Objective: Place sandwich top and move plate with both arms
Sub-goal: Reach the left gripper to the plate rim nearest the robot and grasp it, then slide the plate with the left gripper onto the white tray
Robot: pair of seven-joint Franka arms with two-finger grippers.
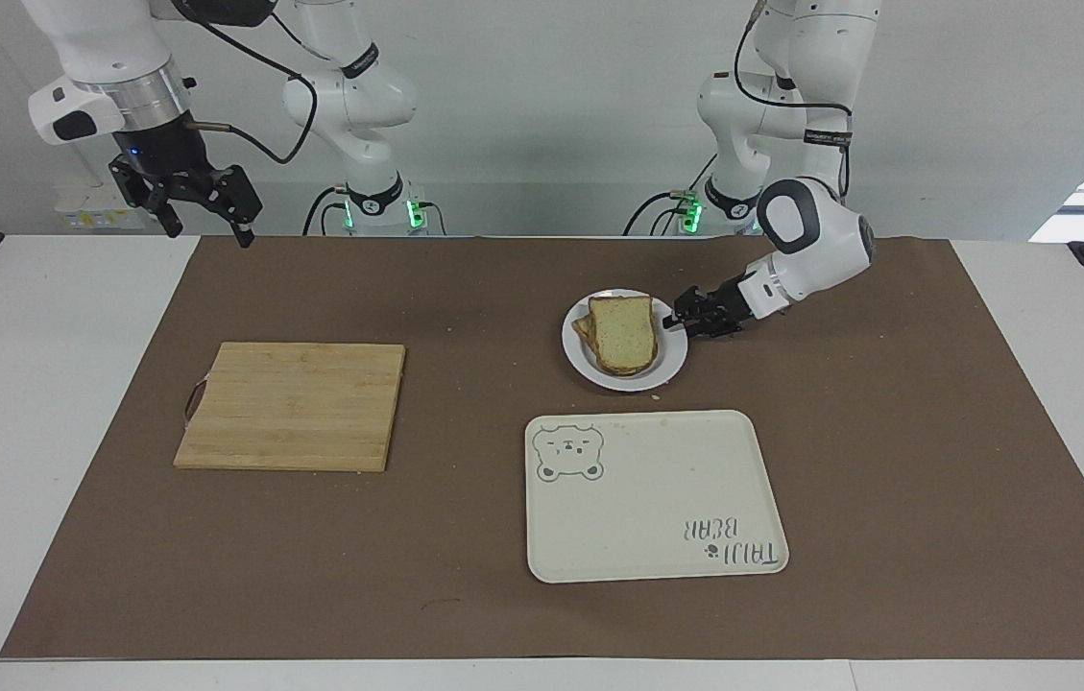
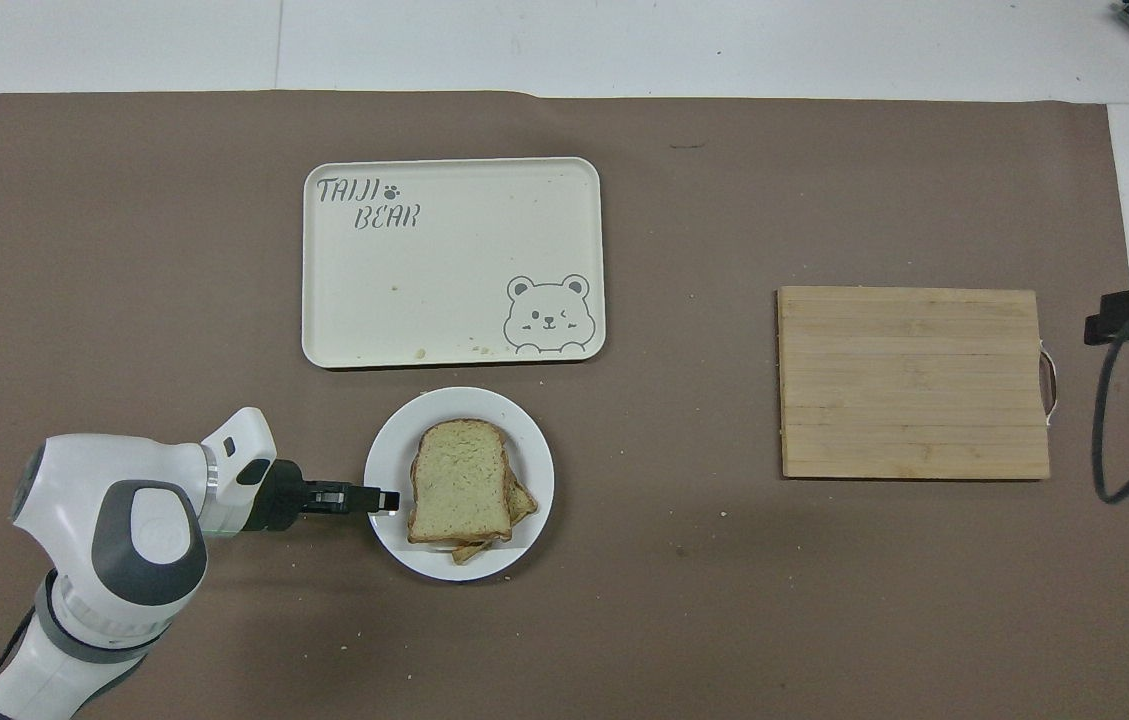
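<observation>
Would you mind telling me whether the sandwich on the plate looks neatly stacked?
Not quite: the sandwich top sits skewed on the slices beneath, whose corners poke out toward the right arm's end of the plate.

Sandwich top [image 1: 622, 331] lay on stacked slices on the plate [image 1: 582, 360]; tray [image 1: 654, 495] lay just beside the plate, farther from the robots; cutting board [image 1: 293, 405] sat well apart toward the right arm's end; all rested on the mat [image 1: 887, 461]
</observation>
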